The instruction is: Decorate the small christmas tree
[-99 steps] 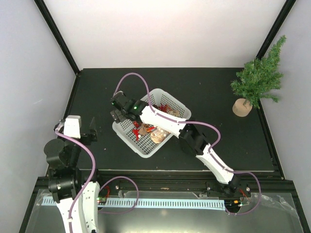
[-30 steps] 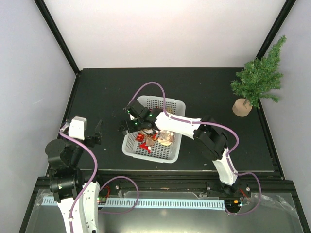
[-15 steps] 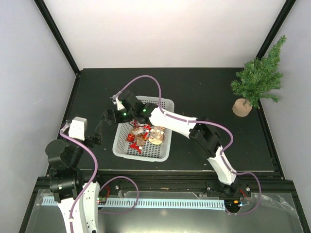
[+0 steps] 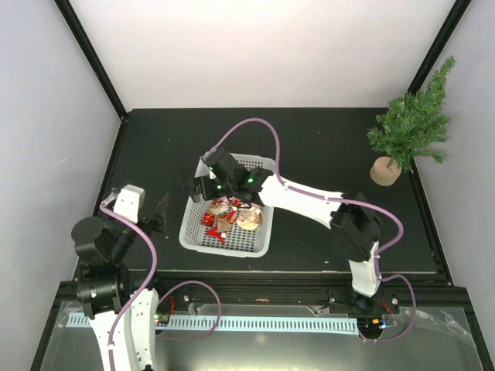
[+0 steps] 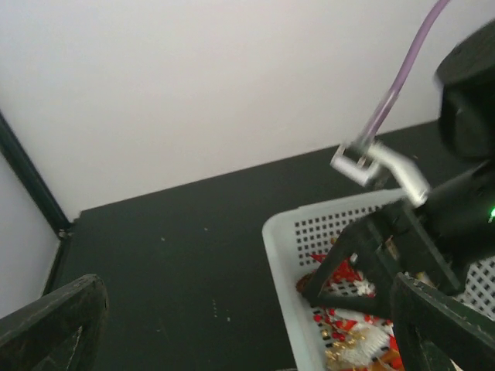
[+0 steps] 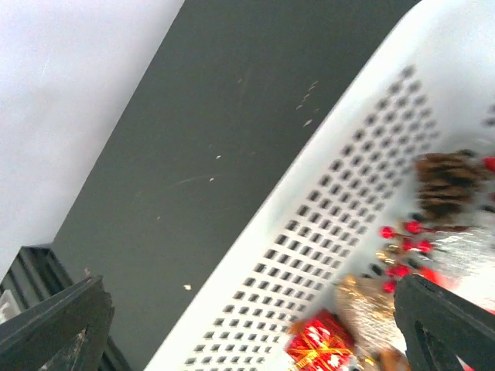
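Note:
The small christmas tree [image 4: 410,124] stands on its tan base [image 4: 384,171] at the table's far right edge, far from both arms. The white basket [image 4: 232,248] of ornaments lies at centre-left. My right gripper [image 4: 203,188] is open and empty over the basket's far left corner; its view shows the mesh wall [image 6: 332,224], a red gift box [image 6: 321,344] and a pine cone [image 6: 447,182]. My left gripper [image 4: 162,210] is open and empty just left of the basket. In its view the basket rim [image 5: 280,239] and the right gripper [image 5: 387,247] show.
Grey walls close in the black table [image 4: 325,139] on the left, back and right. A black frame post [image 4: 89,58] runs up at the far left. The right arm's purple cable [image 4: 255,127] arcs above the basket. Red, gold and white ornaments [image 4: 232,216] fill the basket.
The basket has been turned and slid left toward the left arm. Over the last half second the right gripper has shifted a little to the right; the basket has hardly moved.

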Robot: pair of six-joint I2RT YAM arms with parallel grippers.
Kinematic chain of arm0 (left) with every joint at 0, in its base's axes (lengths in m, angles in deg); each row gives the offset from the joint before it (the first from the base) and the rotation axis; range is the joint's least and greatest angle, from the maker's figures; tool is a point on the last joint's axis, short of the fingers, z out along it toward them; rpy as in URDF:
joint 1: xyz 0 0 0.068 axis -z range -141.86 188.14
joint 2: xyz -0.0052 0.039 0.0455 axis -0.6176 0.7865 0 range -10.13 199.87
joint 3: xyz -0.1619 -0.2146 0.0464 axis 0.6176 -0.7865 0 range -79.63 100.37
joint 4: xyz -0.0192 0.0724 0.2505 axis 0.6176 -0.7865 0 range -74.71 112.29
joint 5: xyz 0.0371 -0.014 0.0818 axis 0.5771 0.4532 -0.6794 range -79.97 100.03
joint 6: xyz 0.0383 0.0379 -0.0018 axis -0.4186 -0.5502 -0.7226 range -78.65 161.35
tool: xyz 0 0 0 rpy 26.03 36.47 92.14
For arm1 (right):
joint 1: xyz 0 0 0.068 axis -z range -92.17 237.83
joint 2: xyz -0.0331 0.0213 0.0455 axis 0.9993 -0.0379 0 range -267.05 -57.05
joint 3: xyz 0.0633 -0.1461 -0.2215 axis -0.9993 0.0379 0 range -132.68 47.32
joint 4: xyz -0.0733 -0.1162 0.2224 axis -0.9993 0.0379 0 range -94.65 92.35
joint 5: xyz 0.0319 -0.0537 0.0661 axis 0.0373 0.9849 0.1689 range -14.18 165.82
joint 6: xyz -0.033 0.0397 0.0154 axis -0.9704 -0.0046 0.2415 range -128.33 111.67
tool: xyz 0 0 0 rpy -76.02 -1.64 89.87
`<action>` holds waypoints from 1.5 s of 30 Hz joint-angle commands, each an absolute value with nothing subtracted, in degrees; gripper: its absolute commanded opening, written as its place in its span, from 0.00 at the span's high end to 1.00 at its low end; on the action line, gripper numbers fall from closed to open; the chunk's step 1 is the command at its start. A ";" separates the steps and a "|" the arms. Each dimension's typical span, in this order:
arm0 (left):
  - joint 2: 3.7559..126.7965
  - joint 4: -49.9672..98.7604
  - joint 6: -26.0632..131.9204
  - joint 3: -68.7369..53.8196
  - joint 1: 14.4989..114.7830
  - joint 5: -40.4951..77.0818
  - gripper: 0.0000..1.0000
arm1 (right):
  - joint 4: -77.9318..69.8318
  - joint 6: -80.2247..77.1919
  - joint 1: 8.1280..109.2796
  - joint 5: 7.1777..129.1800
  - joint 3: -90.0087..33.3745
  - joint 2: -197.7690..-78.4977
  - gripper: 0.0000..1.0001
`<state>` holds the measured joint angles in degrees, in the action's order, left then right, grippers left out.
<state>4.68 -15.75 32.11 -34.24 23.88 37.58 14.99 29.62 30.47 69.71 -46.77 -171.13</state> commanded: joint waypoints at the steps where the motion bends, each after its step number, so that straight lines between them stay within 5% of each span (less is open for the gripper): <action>1: 12.40 -22.26 26.34 -29.22 23.42 45.65 0.01 | 17.11 26.23 31.68 83.40 -41.66 -160.37 0.00; 9: 33.63 -39.02 8.01 -20.32 26.09 50.10 0.06 | 14.30 25.89 37.66 84.89 -26.71 -144.68 0.00; 21: 46.89 -39.97 7.80 -24.91 52.86 17.78 0.01 | 15.77 24.54 37.87 88.47 -18.34 -135.00 0.00; 45: 49.06 -26.02 -0.34 -34.36 53.48 -12.30 0.01 | 19.15 21.73 42.80 97.57 -15.43 -130.28 0.00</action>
